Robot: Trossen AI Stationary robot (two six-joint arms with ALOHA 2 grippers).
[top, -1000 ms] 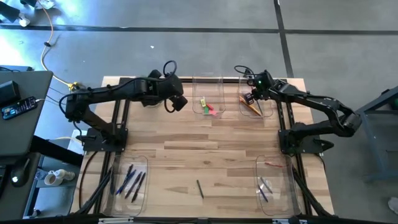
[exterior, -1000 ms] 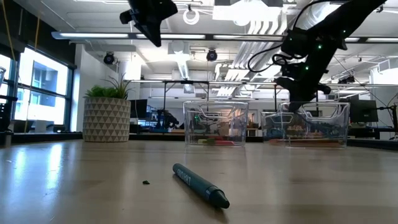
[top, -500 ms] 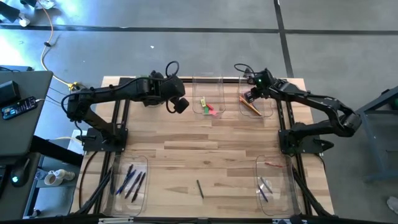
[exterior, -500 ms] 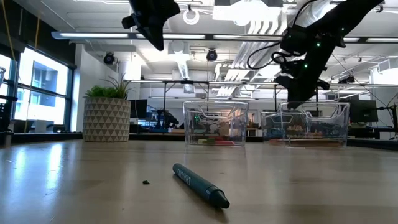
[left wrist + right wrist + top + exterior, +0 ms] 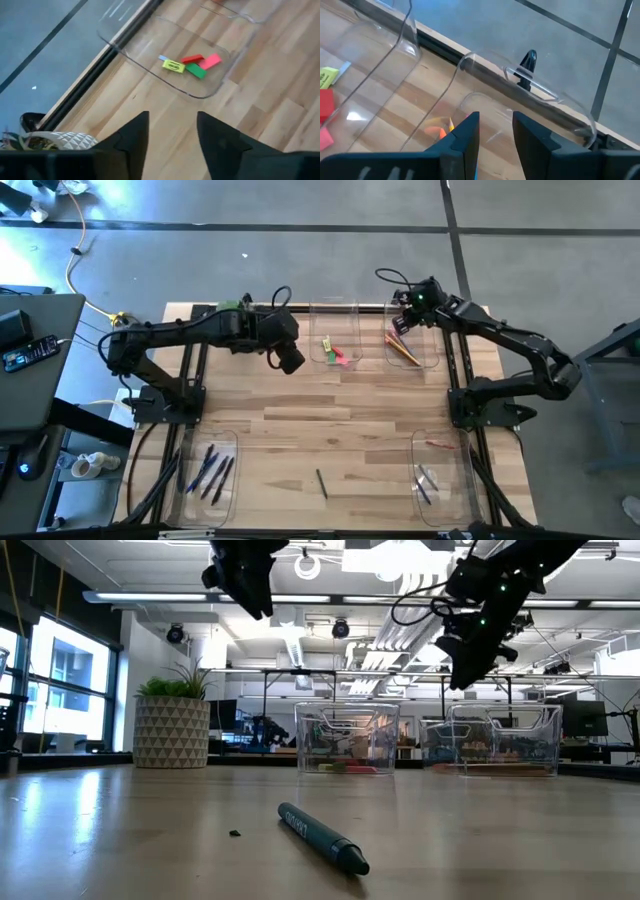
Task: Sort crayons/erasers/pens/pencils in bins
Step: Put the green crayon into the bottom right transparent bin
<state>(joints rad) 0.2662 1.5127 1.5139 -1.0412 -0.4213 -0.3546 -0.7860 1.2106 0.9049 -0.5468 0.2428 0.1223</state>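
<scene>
Left tool (image 5: 289, 361): it hangs above the surface (image 5: 340, 420), just beside the far middle bin (image 5: 335, 332); its fingers (image 5: 134, 134) stand apart and hold nothing.
Right tool (image 5: 402, 320): it is raised over the far right bin (image 5: 412, 340); the fingers (image 5: 469, 131) show a narrow gap with nothing between them.
Erasers (image 5: 190, 64): a yellow-green, a red, a pink and a green one lie together inside the far middle bin.
Pencils (image 5: 403, 348): orange-tan sticks lie in the far right bin, under the right tool.
Near bins: the near left bin (image 5: 207, 465) holds dark and blue sticks; the near right bin (image 5: 440, 470) holds a few sticks, too small to tell.
Loose stick (image 5: 322, 838): a teal one lies alone on the surface, between the two near bins.
</scene>
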